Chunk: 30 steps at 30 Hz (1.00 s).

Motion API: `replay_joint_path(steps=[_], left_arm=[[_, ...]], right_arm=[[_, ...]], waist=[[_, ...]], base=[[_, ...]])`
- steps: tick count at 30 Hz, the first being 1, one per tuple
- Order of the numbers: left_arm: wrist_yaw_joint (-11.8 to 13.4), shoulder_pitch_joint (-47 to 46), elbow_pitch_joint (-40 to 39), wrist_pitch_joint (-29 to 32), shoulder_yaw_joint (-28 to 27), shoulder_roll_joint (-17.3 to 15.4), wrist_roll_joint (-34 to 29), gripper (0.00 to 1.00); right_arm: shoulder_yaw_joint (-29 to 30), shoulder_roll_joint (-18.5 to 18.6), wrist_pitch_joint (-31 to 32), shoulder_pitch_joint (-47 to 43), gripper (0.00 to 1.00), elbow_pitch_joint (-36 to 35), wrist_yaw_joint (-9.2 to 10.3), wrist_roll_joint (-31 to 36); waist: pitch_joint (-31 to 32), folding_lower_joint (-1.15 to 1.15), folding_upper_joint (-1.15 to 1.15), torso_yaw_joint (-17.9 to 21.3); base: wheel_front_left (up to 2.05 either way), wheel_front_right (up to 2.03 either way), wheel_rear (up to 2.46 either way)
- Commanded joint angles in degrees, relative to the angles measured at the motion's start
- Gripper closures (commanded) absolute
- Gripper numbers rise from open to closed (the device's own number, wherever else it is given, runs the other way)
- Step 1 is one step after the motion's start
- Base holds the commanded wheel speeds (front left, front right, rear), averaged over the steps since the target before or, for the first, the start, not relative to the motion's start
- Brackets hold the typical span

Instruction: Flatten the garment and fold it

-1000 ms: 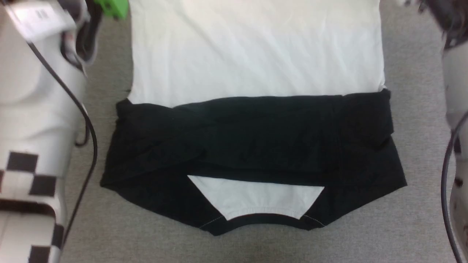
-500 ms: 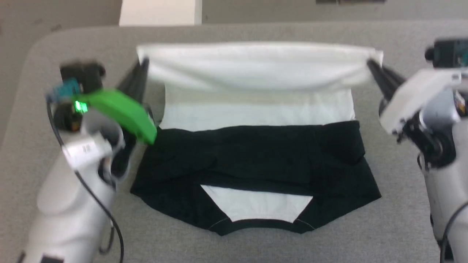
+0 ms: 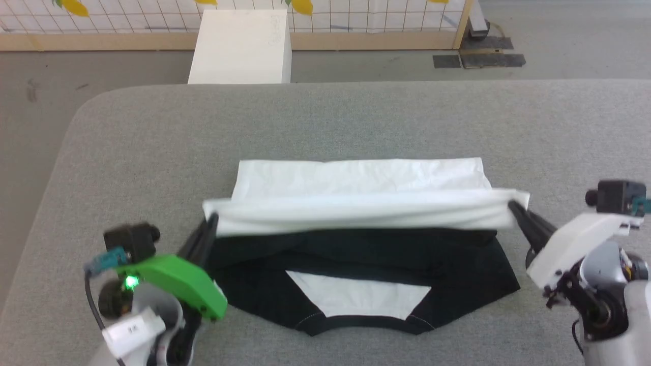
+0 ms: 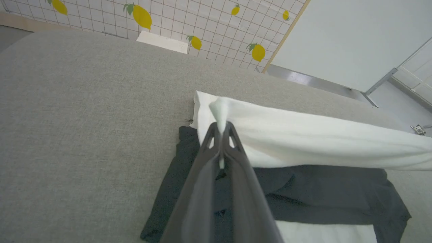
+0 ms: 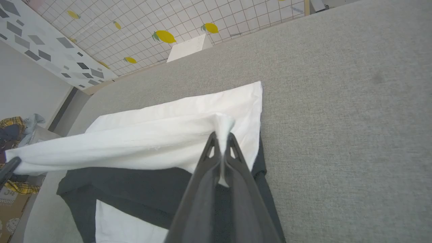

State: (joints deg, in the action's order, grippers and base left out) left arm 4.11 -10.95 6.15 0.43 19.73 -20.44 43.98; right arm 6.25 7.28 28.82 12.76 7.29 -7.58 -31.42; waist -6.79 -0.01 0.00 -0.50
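Grey woven cloth covers the table (image 3: pixel 356 122), whose far left corner is rounded. Bare surface lies broad beyond the garment's far edge, moderate to either side, and narrow along the near edge.

Item: garment (image 3: pixel 356 208), white body with black sleeves (image 3: pixel 366 249), at the middle of the table and closer to the robot's side. The sleeves are folded across the body. The neck end points toward the robot, with a white wedge showing above the curved black neckline (image 3: pixel 356 321). One white edge is raised off the table as a taut band between the two end effectors, hanging over the upper border of the sleeves. The white cloth behind it lies flat, with a straight far edge and slight creases.

Left end effector (image 3: pixel 211 220): fingers pressed together, pinching the left corner of the raised white band. In the left wrist view a tuft of cloth pokes out past the tips. The fingers slant up and inward from the lower left, with a green casing (image 3: pixel 175 284) behind them, its small light lit.

Right end effector (image 3: pixel 510 205): fingers pressed together, pinching the right corner of the same band. They slant up and inward from the lower right, off a white wrist block (image 3: pixel 569 249).

Beyond the table: grey floor (image 3: pixel 101 66), a white box (image 3: pixel 239 46) and a gridded wall with a lemon print (image 3: pixel 152 15)
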Motion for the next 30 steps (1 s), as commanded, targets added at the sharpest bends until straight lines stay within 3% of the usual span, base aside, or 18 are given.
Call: replay_joint_path(steps=[1, 11, 22, 23, 24, 25, 30], left_arm=[[0.7, 1.9, -0.4, -0.1, -0.1, 0.0, 0.4, 1.00], [3.6, 8.5, 3.0, 0.1, 0.2, 0.7, 1.6, 1.00], [5.2, 10.3, 7.2, 2.9, 1.7, 1.8, 2.5, 1.00], [5.4, 10.4, 7.3, 3.2, 1.6, 1.9, 2.8, 0.73], [5.6, 10.5, 7.4, 3.5, 1.5, 2.0, 3.0, 0.54], [6.0, 10.6, 7.5, 4.0, 1.5, 1.8, 3.2, 0.00], [8.3, 11.4, 5.9, 6.5, 0.1, 0.4, 4.3, 0.00]], right_arm=[[0.6, -0.4, 0.3, -1.4, 1.00, -0.8, 0.09, -0.2], [-0.9, -2.7, 1.7, -8.6, 1.00, -0.3, 0.09, 1.1], [-2.5, -2.2, 2.8, -10.9, 1.00, 3.5, 0.09, 4.4], [-2.6, -2.3, 3.3, -11.0, 1.00, 3.7, 0.09, 4.4], [-2.6, -2.3, 3.5, -11.1, 0.69, 3.8, 0.09, 4.3], [-2.6, -2.4, 3.7, -11.2, 0.00, 3.7, 0.09, 4.4], [-2.3, -2.4, 5.8, -12.5, 0.00, 1.5, 0.09, 3.4]], waist=[[0.5, 0.01, 0.00, 0.1], [1.1, 0.01, 0.00, 0.9], [1.2, 0.01, 0.00, 0.7], [1.3, 0.01, 0.00, 0.8], [1.5, 0.01, 0.00, 0.8], [1.7, 0.01, 0.00, 0.9], [2.7, 0.01, 0.00, 0.8]], base=[[0.00, 0.00, 0.00], [0.00, 0.00, 0.00], [0.00, 0.00, 0.00], [0.00, 0.00, 0.00], [0.00, 0.00, 0.00], [0.00, 0.00, 0.00], [0.00, 0.00, 0.00]])
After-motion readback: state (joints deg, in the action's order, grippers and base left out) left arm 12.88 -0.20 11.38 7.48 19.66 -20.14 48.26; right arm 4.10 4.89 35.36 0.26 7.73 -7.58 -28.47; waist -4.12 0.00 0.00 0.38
